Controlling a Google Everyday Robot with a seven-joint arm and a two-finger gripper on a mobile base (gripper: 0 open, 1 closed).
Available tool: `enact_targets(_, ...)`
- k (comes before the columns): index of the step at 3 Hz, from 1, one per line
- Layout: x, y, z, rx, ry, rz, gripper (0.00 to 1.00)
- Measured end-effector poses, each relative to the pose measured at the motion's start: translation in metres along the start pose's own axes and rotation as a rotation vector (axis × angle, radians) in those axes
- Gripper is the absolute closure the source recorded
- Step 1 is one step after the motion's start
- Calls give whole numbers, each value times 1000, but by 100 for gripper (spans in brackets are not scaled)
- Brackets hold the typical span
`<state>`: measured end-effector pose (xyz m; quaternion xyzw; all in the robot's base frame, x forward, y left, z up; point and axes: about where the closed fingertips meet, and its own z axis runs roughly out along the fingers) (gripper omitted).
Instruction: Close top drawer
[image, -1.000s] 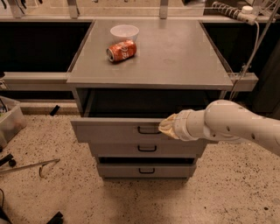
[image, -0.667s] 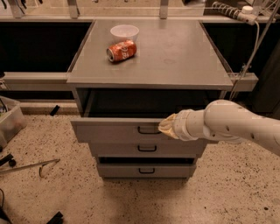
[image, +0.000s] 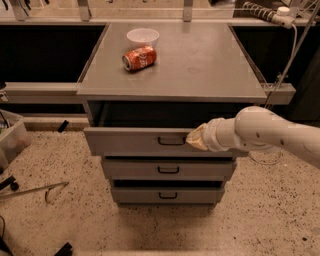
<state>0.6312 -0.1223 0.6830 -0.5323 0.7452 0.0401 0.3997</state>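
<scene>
Top drawer (image: 130, 142) stands part-way out of the cabinet, its grey front well proud of the 2 drawers below, with a dark gap showing behind it under the worktop (image: 210, 65). The gripper (image: 190, 140) is right at that front panel, just right of the black handle (image: 171, 141), tan tip against or almost against the metal; I can't tell if it actually touches. The jaws look pressed together, tapering to 1 wedge with nothing between them. The white arm (image: 270, 132) reaches in from the right, across the drawer's right end. Middle drawer (image: 150, 169) and bottom drawer (image: 145, 195) sit further in. Up top, a red can (image: 139, 58) lies on its side, touching or just in front of a white bowl (image: 143, 37), both at the back left.
</scene>
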Motion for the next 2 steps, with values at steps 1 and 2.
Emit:
enact_targets(1,5,-30,25,10,9,34,100)
enact_targets(2,5,-30,26,11,9,34,100)
